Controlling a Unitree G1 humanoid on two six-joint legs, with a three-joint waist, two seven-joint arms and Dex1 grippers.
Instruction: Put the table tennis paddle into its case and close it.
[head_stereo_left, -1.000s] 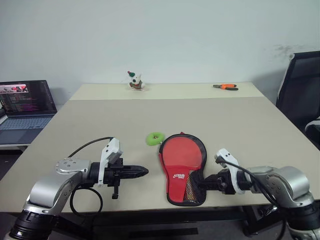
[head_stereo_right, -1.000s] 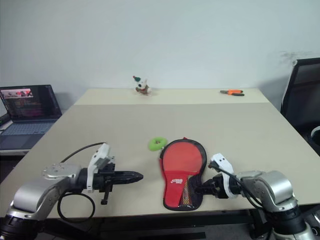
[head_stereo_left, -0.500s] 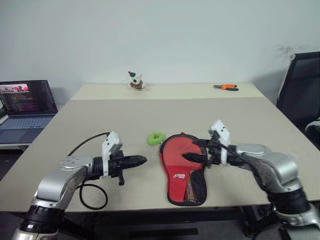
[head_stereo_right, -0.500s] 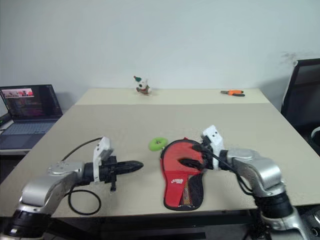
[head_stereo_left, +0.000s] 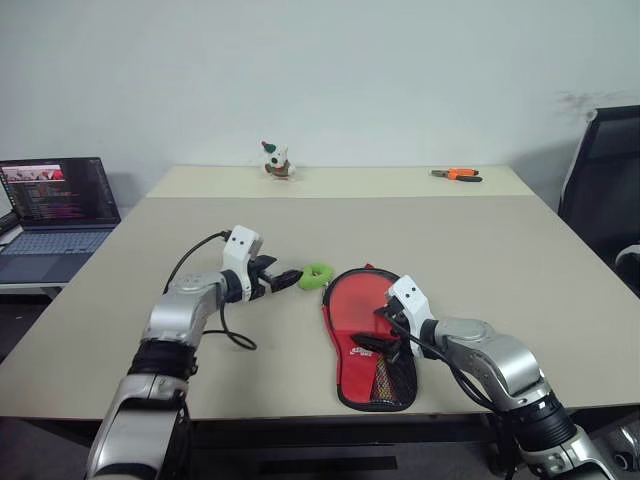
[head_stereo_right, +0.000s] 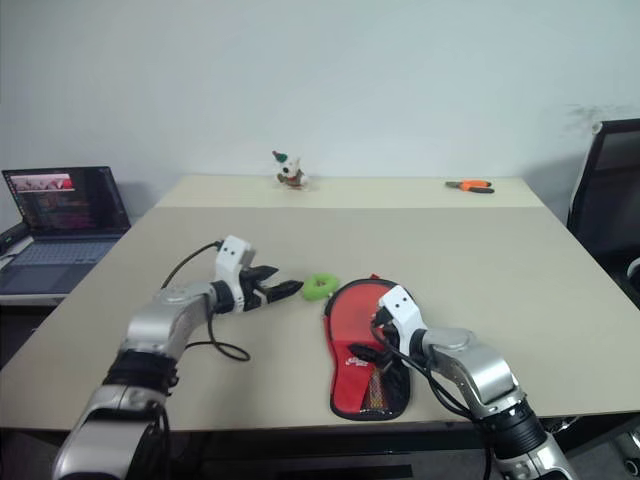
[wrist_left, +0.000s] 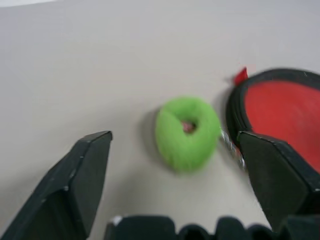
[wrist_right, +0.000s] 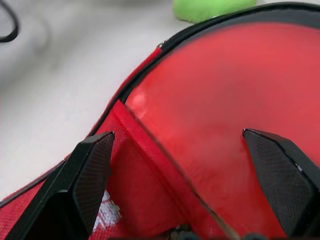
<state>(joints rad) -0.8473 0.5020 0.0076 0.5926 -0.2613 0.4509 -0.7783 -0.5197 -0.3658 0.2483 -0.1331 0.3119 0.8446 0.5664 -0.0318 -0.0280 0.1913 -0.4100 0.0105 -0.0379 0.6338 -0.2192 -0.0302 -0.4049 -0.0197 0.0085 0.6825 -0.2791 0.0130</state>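
The case (head_stereo_left: 372, 385) lies open near the table's front edge, red with a white logo and black mesh at its narrow end. Inside it rests the table tennis paddle (head_stereo_left: 358, 300), round red face up, rimmed by the case's black edge. The lime-green fob (head_stereo_left: 316, 274) sits on the table just beyond the case's upper left. My left gripper (head_stereo_left: 287, 278) is open, its fingers (wrist_left: 84, 176) spread wide just short of the fob (wrist_left: 188, 132). My right gripper (head_stereo_left: 383, 338) hovers open over the case's logo flap (wrist_right: 107, 214) and the paddle's face (wrist_right: 215, 100), holding nothing.
An open laptop (head_stereo_left: 55, 205) stands on a side desk at the left. A small toy figure (head_stereo_left: 275, 160) and orange pliers (head_stereo_left: 455, 174) lie at the table's far edge. A black chair (head_stereo_left: 605, 170) is at the right. A black cable (head_stereo_left: 225, 335) loops beside my left arm.
My left arm reached forward to the green fob and its gripper went from shut to open. My right gripper rose over the paddle's face, then drew back over the case's logo flap.
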